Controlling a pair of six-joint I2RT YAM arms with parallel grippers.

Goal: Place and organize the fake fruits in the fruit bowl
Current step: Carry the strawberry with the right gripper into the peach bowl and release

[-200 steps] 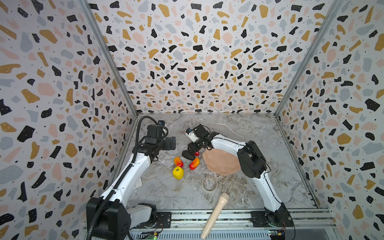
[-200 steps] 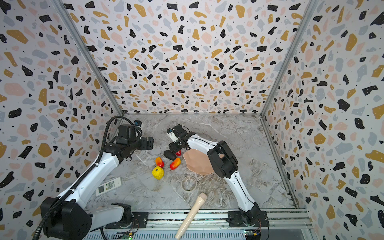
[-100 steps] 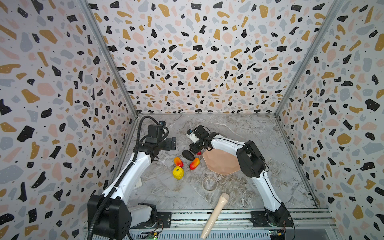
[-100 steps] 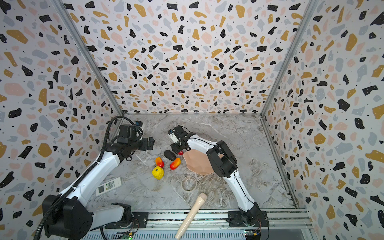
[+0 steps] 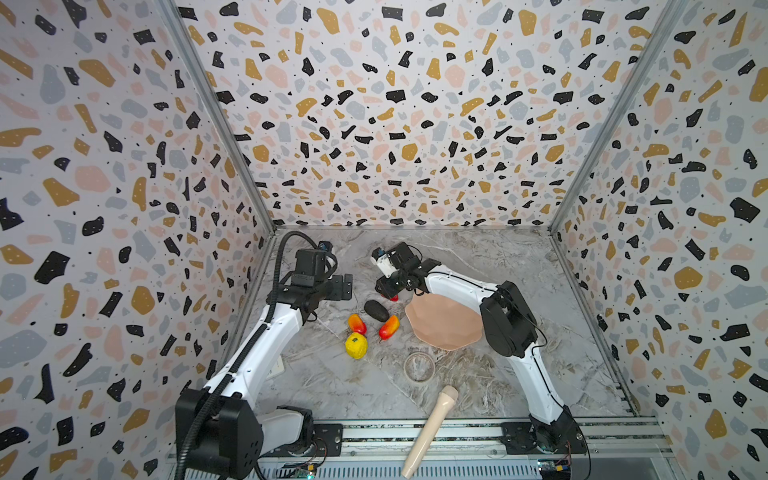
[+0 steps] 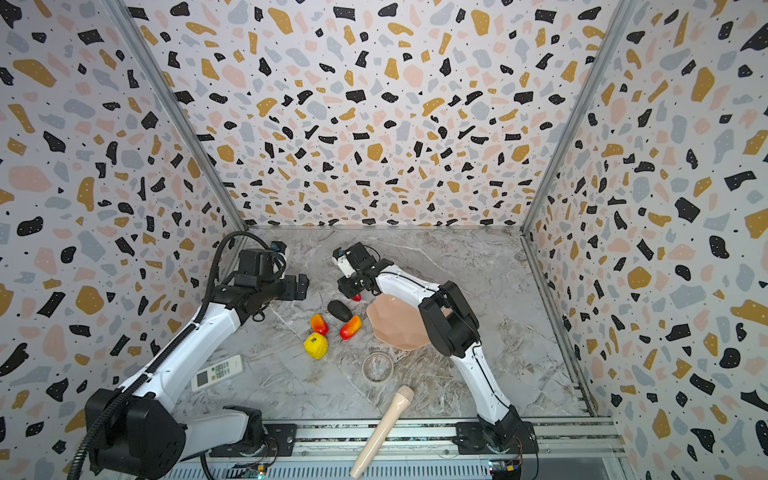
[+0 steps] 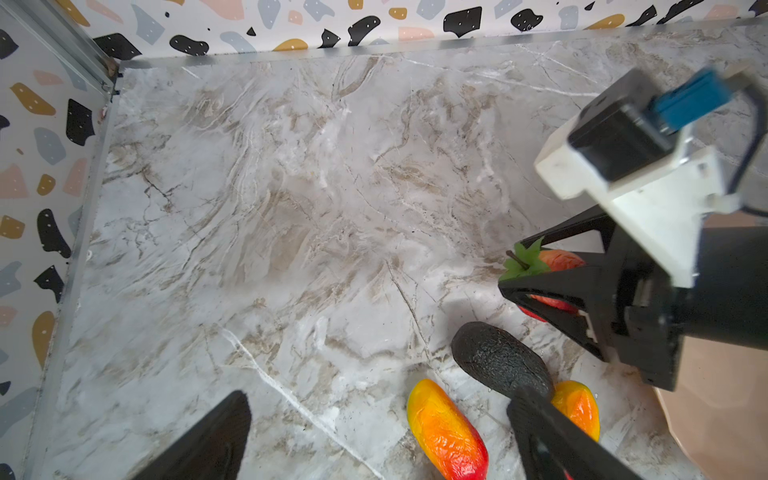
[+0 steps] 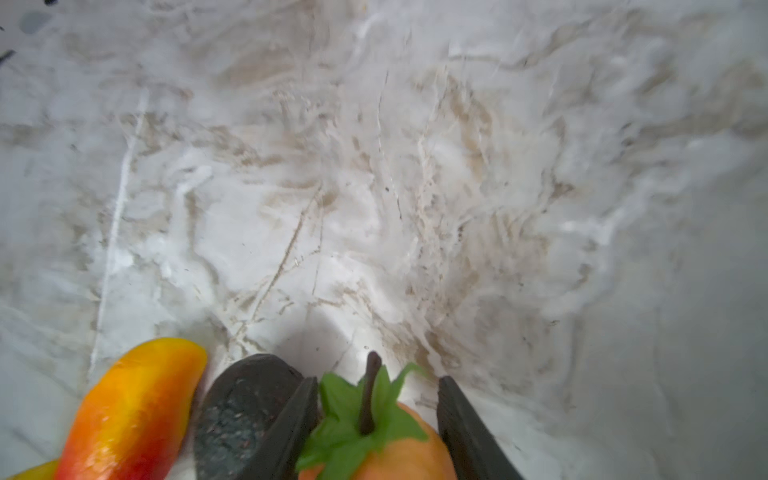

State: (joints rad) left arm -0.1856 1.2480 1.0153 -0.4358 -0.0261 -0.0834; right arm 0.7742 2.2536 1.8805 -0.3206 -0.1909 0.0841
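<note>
Pinching the smooth red strawberry (image 8: pixel 376 455), green leafy cap and dark stem poking out between its black fingers (image 8: pixel 291 424), the right gripper (image 8: pixel 376 395) sits with the pebbly dark avocado (image 8: pixel 241 409) just beside one finger and the glossy scalloped fruit bowl (image 5: pixel 441 328) near, to the right of them, while the fingers of the left gripper (image 7: pixel 379 401) stand wide apart.

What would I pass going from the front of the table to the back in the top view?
First the beige stick → glass ring → lemon → avocado → strawberry.
</note>
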